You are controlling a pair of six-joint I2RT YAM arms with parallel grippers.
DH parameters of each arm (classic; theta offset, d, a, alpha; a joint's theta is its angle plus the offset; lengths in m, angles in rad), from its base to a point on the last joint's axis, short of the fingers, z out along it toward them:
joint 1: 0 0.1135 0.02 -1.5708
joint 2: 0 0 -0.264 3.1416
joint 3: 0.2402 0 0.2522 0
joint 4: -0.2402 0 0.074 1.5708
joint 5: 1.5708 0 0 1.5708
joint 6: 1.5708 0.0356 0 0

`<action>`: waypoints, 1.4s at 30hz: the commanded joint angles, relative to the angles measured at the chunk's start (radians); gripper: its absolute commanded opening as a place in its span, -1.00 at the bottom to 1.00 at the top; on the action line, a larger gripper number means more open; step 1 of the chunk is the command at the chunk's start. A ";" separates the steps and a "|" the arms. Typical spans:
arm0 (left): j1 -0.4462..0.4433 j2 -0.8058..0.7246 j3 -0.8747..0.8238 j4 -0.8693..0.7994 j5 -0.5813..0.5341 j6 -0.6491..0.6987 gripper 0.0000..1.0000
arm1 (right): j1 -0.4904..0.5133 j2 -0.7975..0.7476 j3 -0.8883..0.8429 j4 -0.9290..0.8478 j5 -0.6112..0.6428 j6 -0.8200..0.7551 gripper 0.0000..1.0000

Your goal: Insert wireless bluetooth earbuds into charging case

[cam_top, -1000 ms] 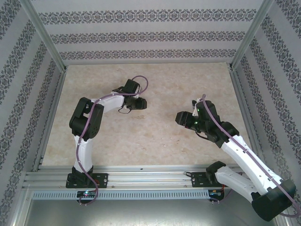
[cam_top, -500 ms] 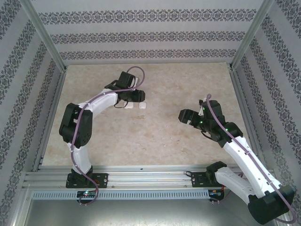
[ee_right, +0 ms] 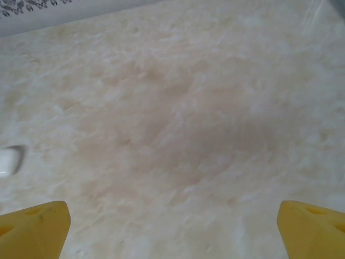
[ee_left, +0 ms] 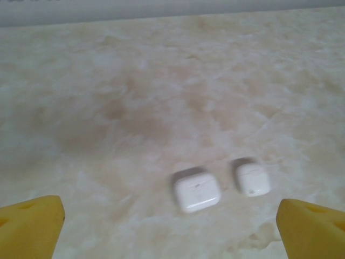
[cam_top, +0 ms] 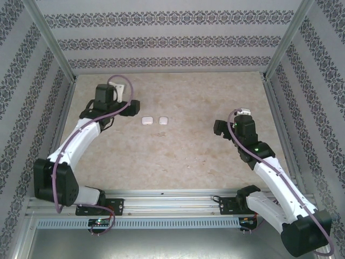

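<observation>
A white charging case (cam_top: 145, 120) lies shut on the desk (cam_top: 178, 162), with a second case (cam_top: 163, 120) just beside it. The left jaws gape wide and empty to the left of the pair. The right jaws, just as wide and empty, are well off to its right.

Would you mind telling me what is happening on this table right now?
Nothing is being handled just now. The left white case and the right white case lie shut, side by side on the table, untouched. The left claw and right claw are both open, empty, and apart from them.
</observation>
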 commanded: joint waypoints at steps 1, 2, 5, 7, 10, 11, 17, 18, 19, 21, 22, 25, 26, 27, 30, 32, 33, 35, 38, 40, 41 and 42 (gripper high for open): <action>0.038 -0.096 -0.113 0.087 -0.032 0.067 1.00 | -0.014 0.023 -0.065 0.220 0.086 -0.201 0.96; 0.049 -0.127 -0.149 0.103 -0.040 0.071 1.00 | -0.021 0.037 -0.084 0.255 0.096 -0.220 0.96; 0.064 -0.197 -0.266 0.152 -0.065 0.094 1.00 | -0.060 0.090 -0.130 0.340 0.102 -0.243 0.96; 0.067 -0.238 -0.347 0.205 -0.097 0.103 1.00 | -0.093 0.127 -0.159 0.405 0.082 -0.241 0.97; 0.070 -0.306 -0.486 0.335 -0.169 0.102 1.00 | -0.135 0.177 -0.201 0.504 0.012 -0.247 0.96; 0.069 -0.329 -0.535 0.391 -0.176 0.113 1.00 | -0.142 0.189 -0.214 0.537 -0.001 -0.251 0.97; 0.069 -0.376 -0.700 0.557 -0.266 0.057 1.00 | -0.202 0.263 -0.313 0.812 -0.041 -0.213 0.96; 0.069 -0.373 -0.721 0.583 -0.266 0.054 1.00 | -0.210 0.287 -0.340 0.872 -0.044 -0.210 0.97; 0.069 -0.368 -0.744 0.622 -0.268 0.051 1.00 | -0.215 0.312 -0.351 0.917 -0.046 -0.212 0.97; 0.069 -0.346 -0.812 0.759 -0.285 0.039 1.00 | -0.220 0.362 -0.347 0.976 -0.058 -0.213 0.96; 0.070 -0.334 -0.840 0.823 -0.293 0.037 1.00 | -0.222 0.375 -0.332 0.970 -0.078 -0.225 0.97; 0.069 -0.281 -0.901 1.031 -0.298 0.053 1.00 | -0.227 0.418 -0.277 0.946 -0.137 -0.284 0.97; 0.069 -0.256 -0.908 1.082 -0.300 0.059 1.00 | -0.228 0.423 -0.286 0.978 -0.149 -0.313 0.97; 0.069 -0.227 -0.911 1.124 -0.302 0.064 1.00 | -0.232 0.430 -0.299 1.028 -0.156 -0.330 0.96; 0.069 -0.151 -0.906 1.222 -0.283 0.090 1.00 | -0.268 0.490 -0.313 1.152 -0.176 -0.315 0.97; 0.070 -0.082 -0.909 1.319 -0.278 0.100 1.00 | -0.278 0.552 -0.313 1.207 -0.181 -0.306 0.96; 0.070 -0.042 -0.910 1.377 -0.273 0.107 1.00 | -0.278 0.585 -0.313 1.233 -0.187 -0.306 0.96; 0.069 0.039 -0.911 1.482 -0.258 0.122 1.00 | -0.278 0.633 -0.309 1.257 -0.200 -0.311 0.96; 0.069 0.155 -0.908 1.590 -0.245 0.135 1.00 | -0.279 0.621 -0.274 1.169 -0.169 -0.302 0.96; 0.069 0.228 -0.911 1.670 -0.249 0.135 1.00 | -0.277 0.627 -0.277 1.185 -0.168 -0.304 0.96; 0.069 0.267 -0.909 1.701 -0.252 0.134 1.00 | -0.277 0.621 -0.275 1.171 -0.166 -0.304 0.96; 0.069 0.293 -0.898 1.703 -0.246 0.140 1.00 | -0.277 0.625 -0.277 1.182 -0.168 -0.305 0.96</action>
